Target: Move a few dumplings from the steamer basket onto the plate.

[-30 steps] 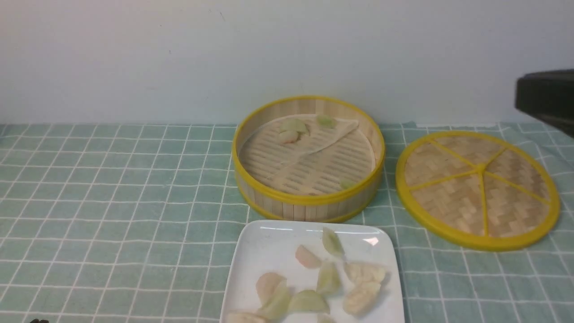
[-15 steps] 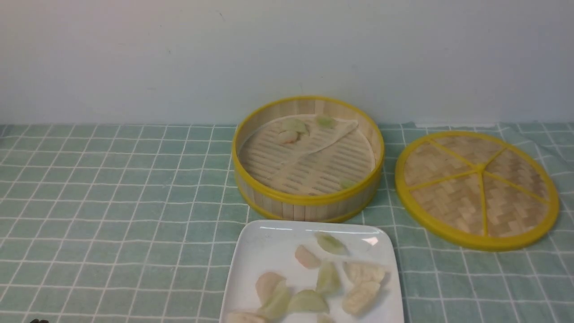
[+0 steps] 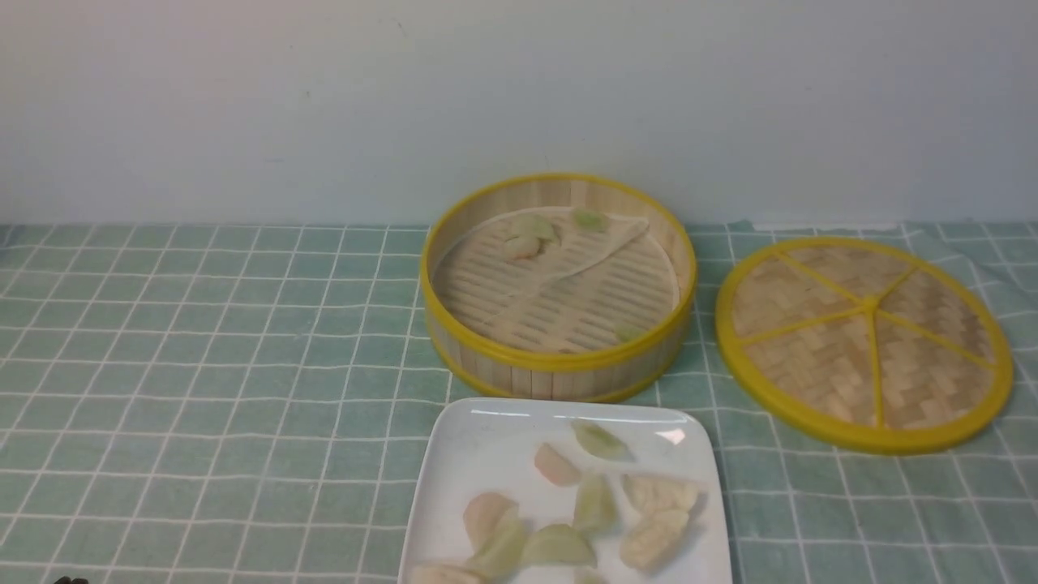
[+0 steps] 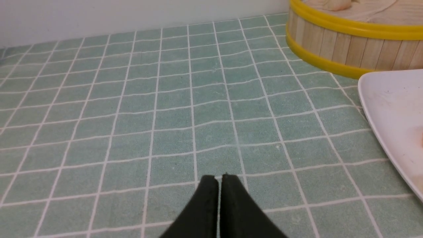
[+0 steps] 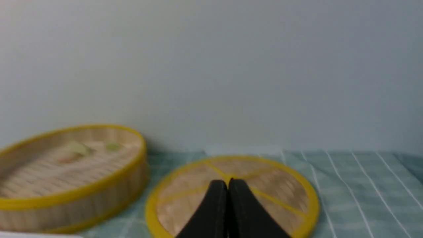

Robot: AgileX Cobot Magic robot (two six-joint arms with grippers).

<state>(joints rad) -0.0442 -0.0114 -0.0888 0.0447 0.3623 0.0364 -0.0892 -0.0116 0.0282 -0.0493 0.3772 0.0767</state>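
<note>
On my left wrist feed the left gripper (image 4: 219, 178) sits with its black fingers pressed together and empty over the green checked tablecloth (image 3: 203, 365), left of the white square plate (image 3: 478, 454). That plate lies near me holding a cluster of dumplings (image 3: 592, 503), and just beyond it stands the bamboo steamer basket (image 3: 558, 357) with a few dumplings on its floor. Farthest right, the right gripper (image 5: 228, 183) is likewise closed on nothing, held on the near side of the flat woven lid (image 3: 864, 341) and pointing toward it.
</note>
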